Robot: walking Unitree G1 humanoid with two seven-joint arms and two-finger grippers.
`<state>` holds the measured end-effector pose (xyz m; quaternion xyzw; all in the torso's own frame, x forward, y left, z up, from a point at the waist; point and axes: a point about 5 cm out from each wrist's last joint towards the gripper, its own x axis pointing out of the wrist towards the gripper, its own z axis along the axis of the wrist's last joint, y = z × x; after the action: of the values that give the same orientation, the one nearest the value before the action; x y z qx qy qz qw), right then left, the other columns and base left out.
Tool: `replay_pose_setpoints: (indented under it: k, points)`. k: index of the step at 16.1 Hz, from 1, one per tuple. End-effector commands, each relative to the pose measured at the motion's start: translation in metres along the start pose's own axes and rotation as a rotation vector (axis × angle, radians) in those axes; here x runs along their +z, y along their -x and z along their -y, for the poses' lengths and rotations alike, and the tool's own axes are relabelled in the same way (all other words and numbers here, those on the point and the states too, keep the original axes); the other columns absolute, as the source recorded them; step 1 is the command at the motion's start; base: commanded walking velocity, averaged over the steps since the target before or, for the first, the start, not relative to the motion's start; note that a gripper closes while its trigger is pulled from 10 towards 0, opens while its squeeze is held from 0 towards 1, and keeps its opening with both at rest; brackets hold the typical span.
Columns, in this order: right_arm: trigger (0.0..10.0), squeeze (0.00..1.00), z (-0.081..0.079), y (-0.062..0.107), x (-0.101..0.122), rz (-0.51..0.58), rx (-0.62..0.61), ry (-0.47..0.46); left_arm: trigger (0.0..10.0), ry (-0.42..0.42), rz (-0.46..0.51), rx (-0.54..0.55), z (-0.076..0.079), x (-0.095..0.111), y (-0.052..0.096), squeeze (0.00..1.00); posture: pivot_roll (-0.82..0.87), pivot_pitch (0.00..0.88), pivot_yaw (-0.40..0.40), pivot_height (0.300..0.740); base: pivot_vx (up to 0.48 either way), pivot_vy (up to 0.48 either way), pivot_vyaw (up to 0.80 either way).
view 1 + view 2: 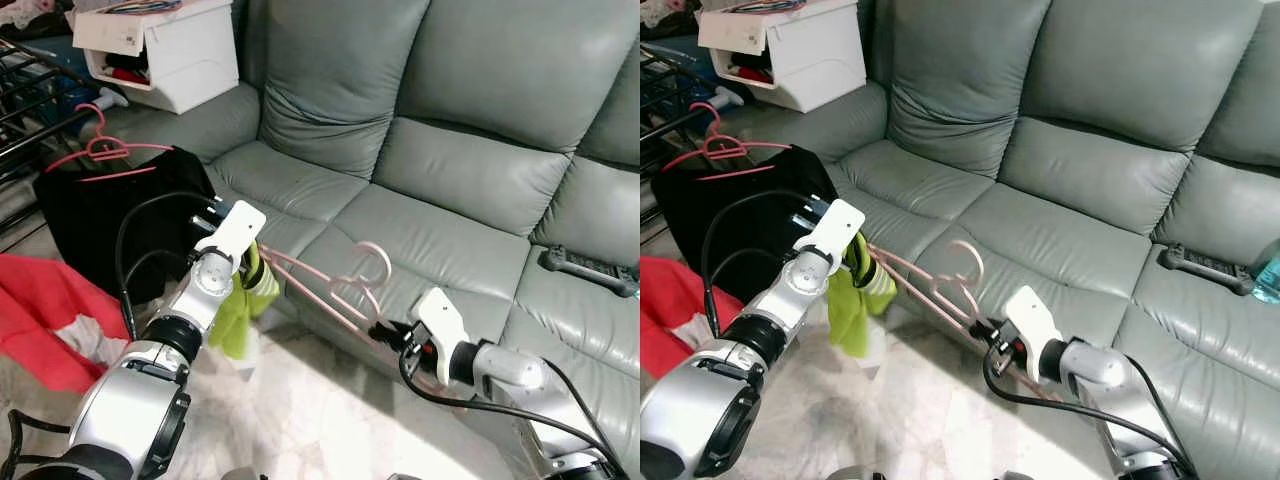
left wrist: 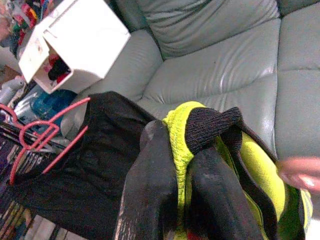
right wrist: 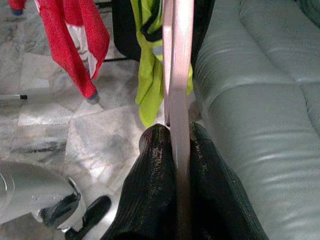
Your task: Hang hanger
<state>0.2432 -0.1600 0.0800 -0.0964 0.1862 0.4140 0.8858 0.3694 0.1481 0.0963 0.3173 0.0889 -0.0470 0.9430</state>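
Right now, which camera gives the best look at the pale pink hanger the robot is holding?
The left eye view: the pink hanger shows whole, hook included, over the sofa. The right eye view matches. The right wrist view has one bar; the left wrist view a blurred end.

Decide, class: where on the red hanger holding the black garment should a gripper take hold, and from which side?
Grip the red hanger at its neck just under the hook, coming from above. The black garment hangs on it, so the thin arms hug the fabric, while the neck looks most exposed.

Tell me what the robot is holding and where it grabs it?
The right gripper pinches one arm of the pink hanger. The left gripper grips the yellow shirt by its collar.
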Motion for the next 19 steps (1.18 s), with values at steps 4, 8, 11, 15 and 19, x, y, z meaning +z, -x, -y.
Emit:
replay_pose_setpoints:
  k: [4,8,11,15,19]
  points:
    - [10.0,0.00,0.002,-0.001,0.001,0.012,-0.005,-0.023,10.0,0.064,0.126,-0.033,-0.003,0.024,-0.002,0.00,-0.08,0.000,0.054,0.740,0.000,0.000,0.00]
    - [10.0,0.00,0.007,-0.002,-0.002,0.004,-0.027,-0.030,10.0,0.076,0.185,-0.057,-0.002,0.032,0.000,0.00,-0.08,0.000,0.046,0.740,0.000,0.000,0.00]
    - [10.0,0.00,0.006,0.000,0.000,0.009,-0.017,-0.026,10.0,0.055,0.143,-0.040,-0.005,0.021,0.001,0.00,-0.09,0.000,0.045,0.740,0.000,0.000,0.00]
    - [10.0,0.00,-0.001,0.007,-0.002,-0.038,0.015,0.052,10.0,0.023,0.116,-0.030,-0.004,0.016,0.001,0.00,-0.10,0.000,0.045,0.740,0.000,0.000,0.00]
    - [10.0,0.00,0.006,0.006,-0.005,-0.051,-0.032,0.047,10.0,0.025,0.123,-0.027,-0.005,0.018,0.000,0.00,-0.09,0.000,0.045,0.740,0.000,0.000,0.00]
